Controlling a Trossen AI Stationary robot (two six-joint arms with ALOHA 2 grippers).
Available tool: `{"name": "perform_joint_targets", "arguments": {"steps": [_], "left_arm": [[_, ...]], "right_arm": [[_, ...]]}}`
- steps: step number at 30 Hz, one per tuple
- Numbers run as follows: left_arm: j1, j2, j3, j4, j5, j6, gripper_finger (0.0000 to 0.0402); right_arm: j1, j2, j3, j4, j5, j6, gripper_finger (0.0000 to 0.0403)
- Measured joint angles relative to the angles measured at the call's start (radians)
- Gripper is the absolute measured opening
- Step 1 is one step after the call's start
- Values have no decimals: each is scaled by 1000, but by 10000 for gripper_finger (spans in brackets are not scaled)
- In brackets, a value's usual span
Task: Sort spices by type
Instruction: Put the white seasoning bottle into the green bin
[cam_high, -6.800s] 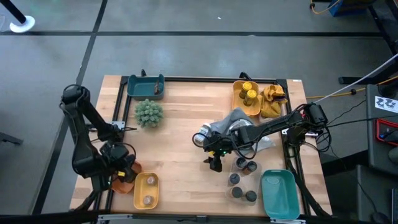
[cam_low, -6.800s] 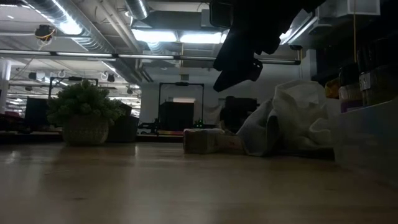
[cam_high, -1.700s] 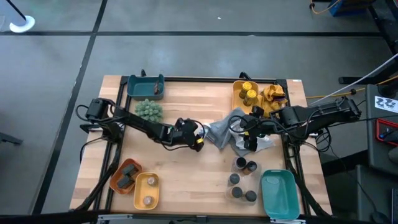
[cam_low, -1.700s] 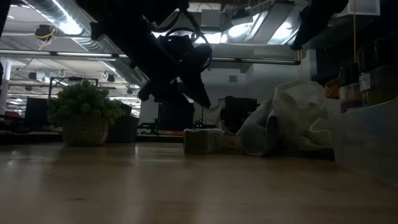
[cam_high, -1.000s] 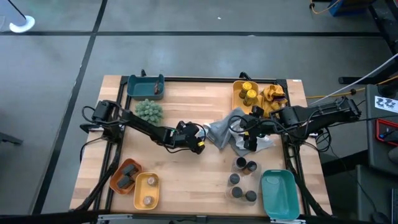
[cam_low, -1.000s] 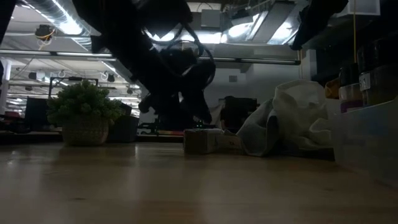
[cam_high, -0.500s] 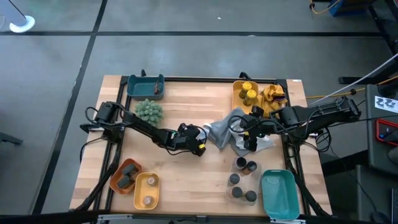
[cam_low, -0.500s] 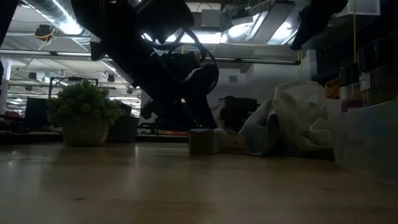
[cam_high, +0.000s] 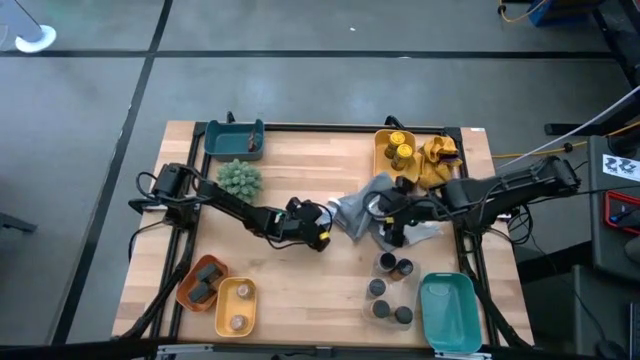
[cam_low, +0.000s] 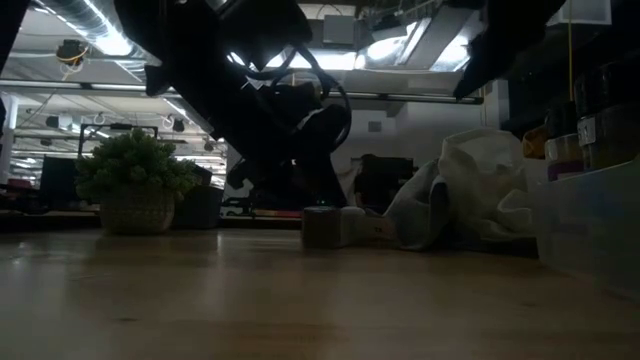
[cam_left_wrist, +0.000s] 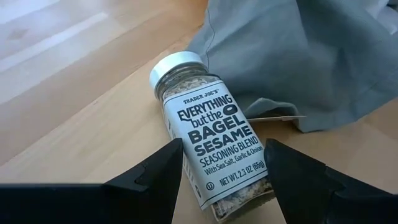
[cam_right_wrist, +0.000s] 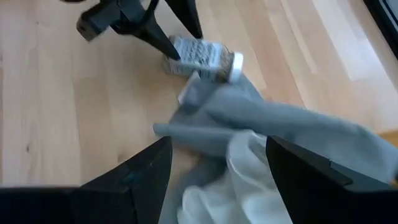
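Right now the left tool (cam_high: 322, 232) sits low at mid-bench, fingers spread wide on either side of a bagel seasoning jar (cam_left_wrist: 208, 155) lying on its side on the bench (cam_high: 290, 290); nothing gripped, each finger a little off the jar's sides in the left wrist view. White lid of that jar points toward the grey cloth (cam_high: 352, 212), and the jar lies just beside the cloth's edge. Right tool (cam_high: 385, 235) hangs over the grey cloth and white cloth (cam_high: 420, 228) pile, fingers wide apart, holding nothing; the right wrist view shows the same jar past the cloth with the left tool's fingers around it. Other spices: yellow-lidded jars (cam_high: 400, 150) in a yellow tray (cam_high: 383, 160) at the far right, dark-lidded jars (cam_high: 390, 290) standing in a clear bin near an empty teal bin (cam_high: 447, 312), dark tins (cam_high: 203, 280) in an orange tray (cam_high: 186, 295) and two small jars (cam_high: 238, 322) in a yellow bin (cam_high: 236, 300) at the near left. Green plant ball (cam_high: 240, 180) sits by a teal tray (cam_high: 235, 138) at the far left.
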Motion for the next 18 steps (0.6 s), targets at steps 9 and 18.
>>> {"name": "perform_joint_targets", "arguments": {"steps": [9, 18], "left_arm": [[-30, -1, 1, -43, -4, 17, 210], [-56, 0, -1, -34, 1, 37, 210]], "right_arm": [[0, 0, -133, 257, 6, -29, 260], [-21, 18, -163, 391, 90, -41, 260]]}}
